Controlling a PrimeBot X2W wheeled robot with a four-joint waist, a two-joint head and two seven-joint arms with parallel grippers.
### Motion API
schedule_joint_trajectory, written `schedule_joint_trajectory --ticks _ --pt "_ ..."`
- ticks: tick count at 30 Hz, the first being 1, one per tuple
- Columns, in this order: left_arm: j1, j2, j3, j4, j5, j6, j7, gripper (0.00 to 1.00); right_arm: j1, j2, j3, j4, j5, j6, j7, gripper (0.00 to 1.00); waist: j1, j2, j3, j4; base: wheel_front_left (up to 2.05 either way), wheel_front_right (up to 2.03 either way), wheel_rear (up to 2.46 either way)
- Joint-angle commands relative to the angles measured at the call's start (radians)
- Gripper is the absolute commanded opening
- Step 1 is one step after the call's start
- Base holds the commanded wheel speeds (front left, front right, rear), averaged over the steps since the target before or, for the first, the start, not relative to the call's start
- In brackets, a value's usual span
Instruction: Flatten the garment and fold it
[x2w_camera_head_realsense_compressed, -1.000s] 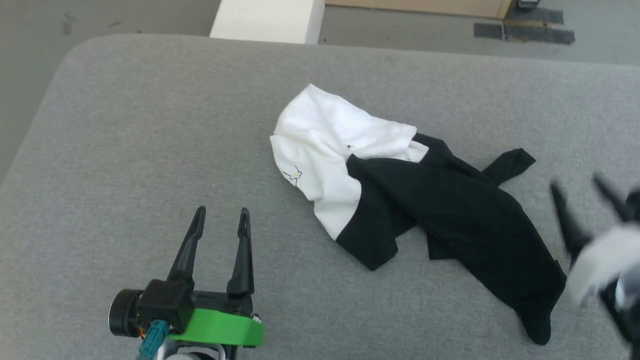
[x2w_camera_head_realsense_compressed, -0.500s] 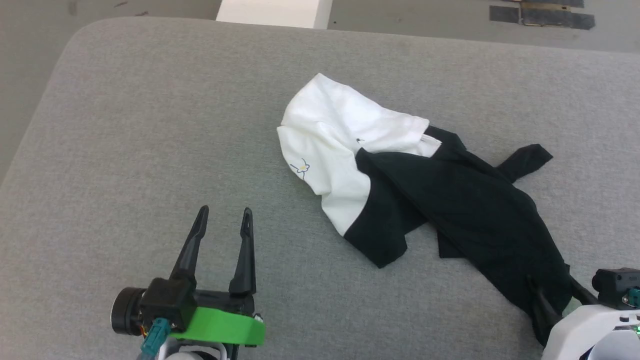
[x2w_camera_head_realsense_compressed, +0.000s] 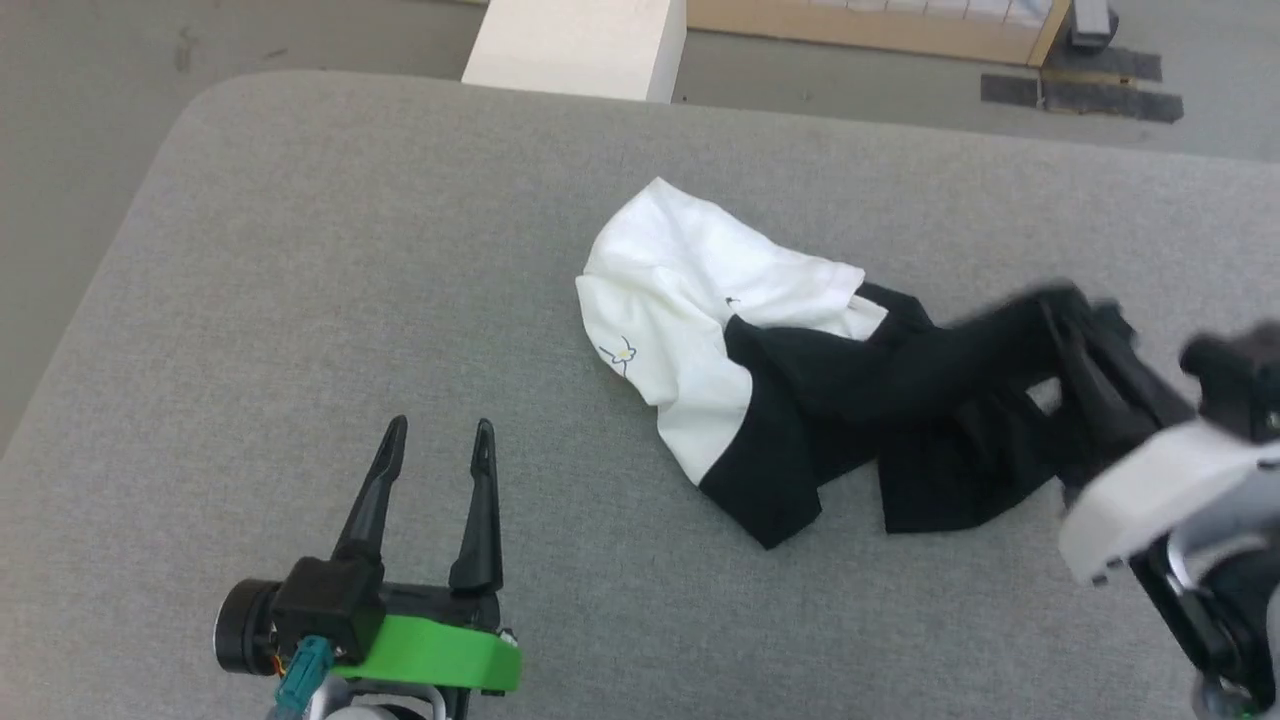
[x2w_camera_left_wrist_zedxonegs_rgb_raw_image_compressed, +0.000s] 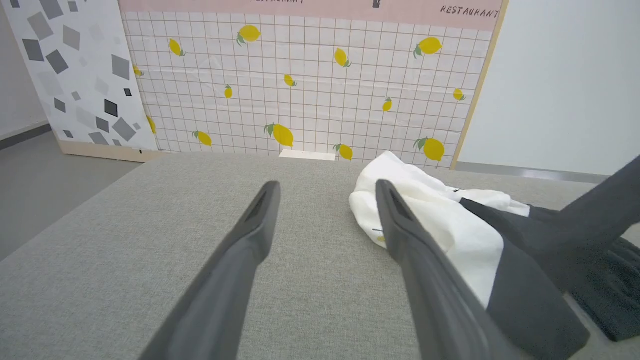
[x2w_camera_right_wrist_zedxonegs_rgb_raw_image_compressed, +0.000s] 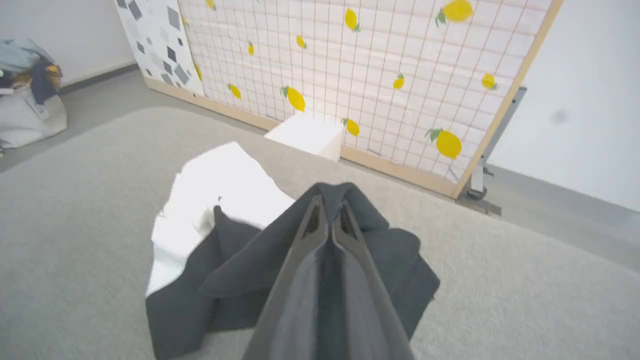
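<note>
Grey woven cushion (x2w_camera_head_realsense_compressed: 300, 250) lies under all of it. At the left, our left gripper (x2w_camera_head_realsense_compressed: 440, 428) sits over bare cushion, its fingers apart with nothing between them. The garment (x2w_camera_head_realsense_compressed: 700, 300) lies ahead of that gripper and off to its right, near but not touching. Its white body forms the closer end, and the small print faces that gripper. In the left wrist view the white bulk shows just past the right-hand fingertip (x2w_camera_left_wrist_zedxonegs_rgb_raw_image_compressed: 382, 187). From there the garment's long axis runs rightward, through crumpled black cloth, to our right gripper (x2w_camera_head_realsense_compressed: 1090, 330), which is blurred in the head view. That gripper's wrist view shows its fingers (x2w_camera_right_wrist_zedxonegs_rgb_raw_image_compressed: 317, 210) pressed together with black cloth pinched at the tips and draped down both sides. The black end is held up off the cushion, while the white end rests on it in a heap. We judge flattening to be barely begun. The right gripper holds the black end and the left gripper is the nearer one to the white end. The next reach, then, would be forward and to the right for that gripper, so that we can draw the garment taut along its length.
</note>
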Motion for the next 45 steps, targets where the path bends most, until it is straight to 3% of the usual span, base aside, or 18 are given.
schedule_joint_trajectory --ticks 1,5,8,15,21,22,23,24,25,30,35,39,45 --pt "0.005 -0.003 -0.002 0.003 0.013 -0.005 -0.005 1.00 -0.048 -0.009 0.035 -0.027 0.014 -0.002 0.015 0.00 0.0000 0.0000 -0.027 0.012 0.00 0.00 0.00" --pt "0.017 -0.004 -0.005 0.011 0.005 -0.005 -0.005 1.00 -0.174 -0.025 0.176 -0.046 0.058 -0.002 0.048 0.00 0.0000 0.0000 -0.057 0.037 0.00 0.00 0.00" --pt "0.030 -0.004 -0.004 0.014 0.001 -0.004 -0.005 1.00 -0.307 0.017 0.348 0.021 0.105 -0.002 0.041 0.00 0.0000 0.0000 -0.072 0.066 0.00 0.00 0.00" --pt "0.032 -0.004 -0.012 0.013 -0.002 -0.007 -0.005 1.00 -0.404 0.122 0.607 0.343 0.218 -0.002 0.011 0.00 0.0000 0.0000 -0.067 0.148 0.00 0.00 0.00" --pt "0.033 -0.004 -0.029 0.021 -0.012 -0.008 -0.005 1.00 -0.386 0.139 0.747 0.583 0.257 -0.002 -0.044 0.00 0.0000 0.0000 -0.044 0.209 0.00 0.00 0.00" --pt "0.033 -0.004 -0.033 0.022 -0.016 -0.006 -0.005 1.00 -0.383 0.142 0.756 0.626 0.257 -0.002 -0.059 0.15 0.0000 0.0000 -0.042 0.214 0.00 0.00 0.00" --pt "0.033 -0.004 -0.036 0.023 -0.018 -0.004 -0.005 1.00 -0.384 0.144 0.765 0.658 0.253 -0.002 -0.068 0.45 0.0000 0.0000 -0.041 0.218 0.00 0.00 0.00" --pt "0.033 -0.004 -0.040 0.024 -0.020 -0.002 -0.005 1.00 -0.389 0.144 0.780 0.692 0.242 -0.002 -0.076 1.00 0.0000 0.0000 -0.041 0.220 0.00 0.00 0.00" --pt "0.032 -0.004 -0.043 0.024 -0.021 0.001 -0.005 1.00 -0.395 0.145 0.788 0.715 0.239 -0.002 -0.084 1.00 0.0000 0.0000 -0.041 0.221 0.00 0.00 0.00" --pt "0.027 -0.004 -0.047 0.024 -0.022 0.011 -0.005 1.00 -0.443 0.162 0.796 0.756 0.278 -0.002 -0.139 1.00 0.0000 0.0000 -0.052 0.199 0.00 0.00 0.00" --pt "0.028 -0.004 -0.037 0.017 -0.012 0.010 -0.005 1.00 -0.491 0.152 0.747 0.682 0.325 -0.002 -0.165 1.00 0.0000 0.0000 -0.070 0.148 0.00 0.00 0.00" --pt "0.035 -0.002 -0.028 0.006 -0.002 0.006 -0.005 1.00 -0.480 0.093 0.608 0.578 0.292 -0.002 -0.195 1.00 0.0000 0.0000 -0.078 0.095 0.00 0.00 0.00" --pt "0.044 0.007 -0.017 -0.017 0.013 0.002 -0.005 1.00 -0.319 0.015 0.278 0.371 0.107 -0.002 -0.227 1.00 0.0000 0.0000 -0.068 0.008 0.00 0.00 0.00"
